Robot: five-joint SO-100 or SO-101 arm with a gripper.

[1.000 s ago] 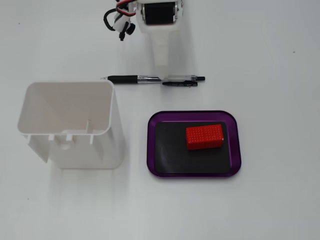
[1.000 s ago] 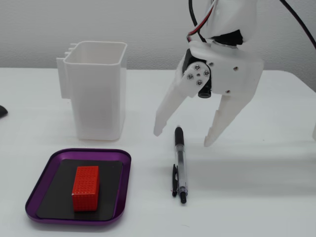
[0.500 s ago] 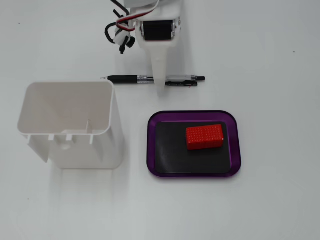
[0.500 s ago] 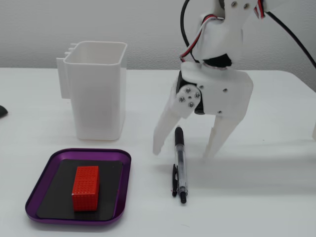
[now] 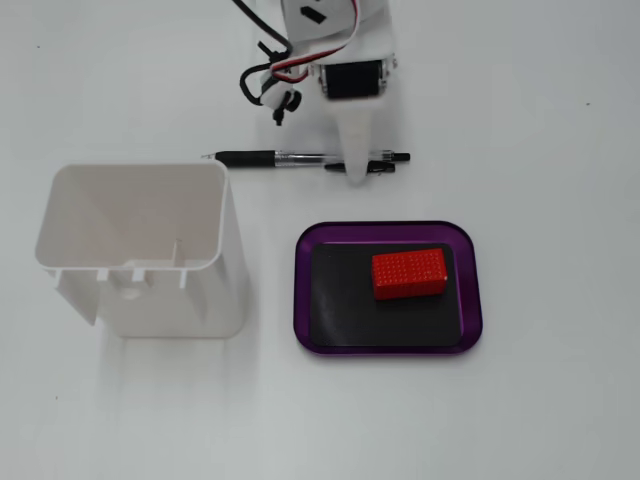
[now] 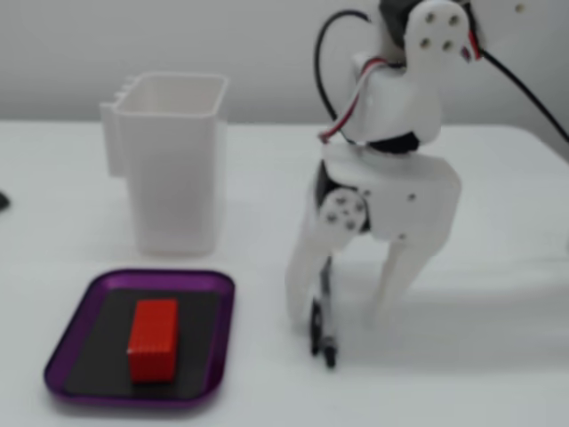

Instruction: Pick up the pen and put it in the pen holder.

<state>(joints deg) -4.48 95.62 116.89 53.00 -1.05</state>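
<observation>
The pen [image 5: 290, 158], clear with a black grip and cap, lies flat on the white table. In a fixed view it points toward the camera [image 6: 322, 313]. My white gripper [image 6: 338, 322] is open and lowered to the table, its two fingers on either side of the pen; the pen lies close to the finger on the left in the side view. From above, the gripper [image 5: 356, 145] crosses the pen's cap end. The white pen holder [image 5: 140, 250] stands upright and looks empty, left of the tray; it shows at the back left in the side view [image 6: 176, 160].
A purple tray [image 5: 388, 232] with a black inlay holds a red block [image 5: 409, 273], just below the pen from above. The tray [image 6: 62, 356] and block [image 6: 153, 338] are at the front left in the side view. Arm cables [image 5: 270, 80] hang near the pen.
</observation>
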